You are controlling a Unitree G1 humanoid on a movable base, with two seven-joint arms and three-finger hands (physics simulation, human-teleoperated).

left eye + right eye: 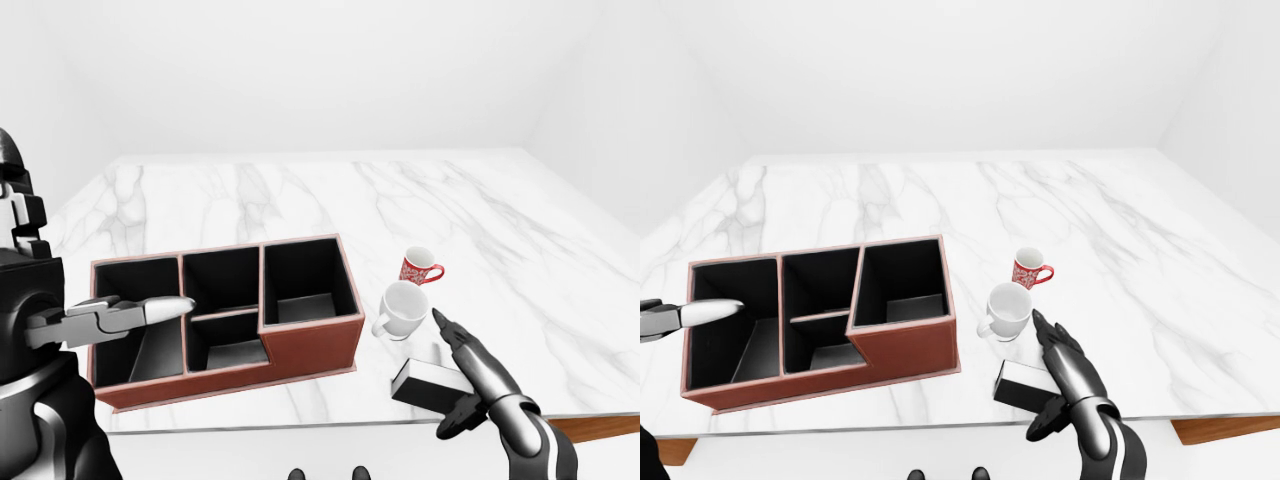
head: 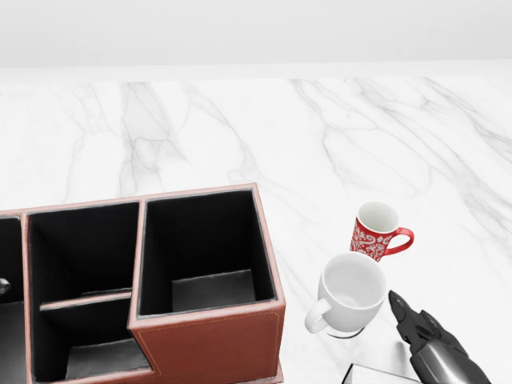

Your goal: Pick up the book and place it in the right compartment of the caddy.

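On my marble table (image 1: pixel 300 190) the caddy (image 1: pixel 300 345) sits toward the near edge, the book (image 1: pixel 425 385) lies at that edge beside the white mug (image 1: pixel 405 310), my right hand (image 1: pixel 478 385) over it, fingers (image 1: pixel 452 335) apart.
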